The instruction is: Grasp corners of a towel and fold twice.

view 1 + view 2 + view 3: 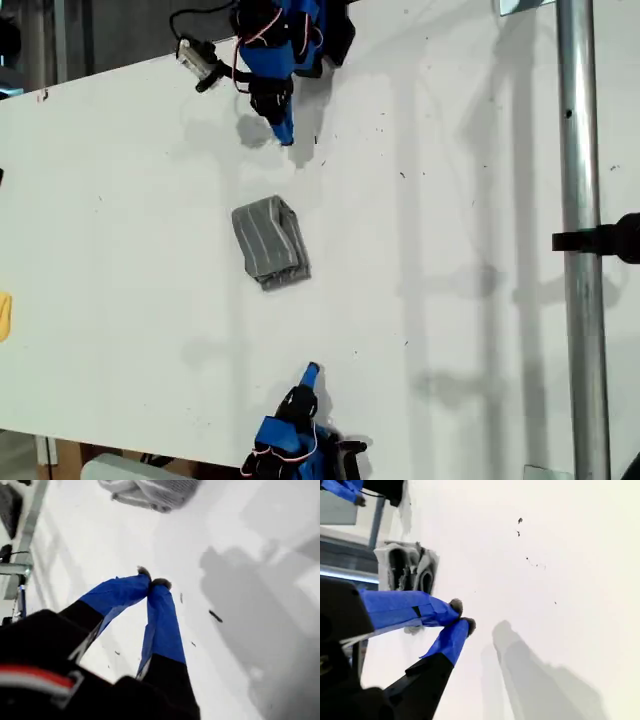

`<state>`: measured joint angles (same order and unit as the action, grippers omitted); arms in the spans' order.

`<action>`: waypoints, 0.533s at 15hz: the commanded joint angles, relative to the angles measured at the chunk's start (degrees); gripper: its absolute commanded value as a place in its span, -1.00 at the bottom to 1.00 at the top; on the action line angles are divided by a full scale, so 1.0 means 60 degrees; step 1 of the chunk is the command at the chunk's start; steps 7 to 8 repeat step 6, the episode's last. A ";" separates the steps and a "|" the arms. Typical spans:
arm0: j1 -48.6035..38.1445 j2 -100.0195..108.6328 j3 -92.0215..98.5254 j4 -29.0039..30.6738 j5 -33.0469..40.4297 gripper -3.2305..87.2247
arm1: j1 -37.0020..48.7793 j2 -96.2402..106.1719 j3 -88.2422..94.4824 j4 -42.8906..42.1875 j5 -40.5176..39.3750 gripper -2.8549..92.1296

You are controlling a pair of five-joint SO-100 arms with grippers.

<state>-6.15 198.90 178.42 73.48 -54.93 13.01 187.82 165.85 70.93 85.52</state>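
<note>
The towel (pixel 270 242) is a grey striped cloth lying folded into a small thick bundle near the middle of the white table (pixel 470 150). Its corners are lost among the layered edges. My first gripper (pixel 285 135) hangs near the exterior view's top edge, shut and empty, a short way from the towel (pixel 160 490); its tips (pixel 152 584) meet above bare table. My second gripper (pixel 311 372) is near the exterior view's bottom edge, also shut on nothing (pixel 462 616). From there the towel (pixel 405 570) shows its stacked folds.
A metal pole (pixel 580 200) with a black clamp (pixel 610 240) runs down the exterior view's right side. A small yellow object (pixel 4 315) sits at the exterior view's left edge. Dark specks dot the table.
</note>
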 commanded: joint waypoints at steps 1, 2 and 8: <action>0.0044 0.0059 0.0073 0.0073 0.0029 -0.92 | 0.0029 0.0059 0.0073 0.1304 0.1787 -0.87; 0.0044 0.0059 0.0073 0.0073 0.0029 -0.92 | 0.0732 0.0073 -0.0088 0.1567 0.0850 -0.83; 0.0044 0.0059 0.0073 0.0073 0.0029 -0.92 | 0.2549 0.0073 -0.0029 0.1655 -0.0249 -0.82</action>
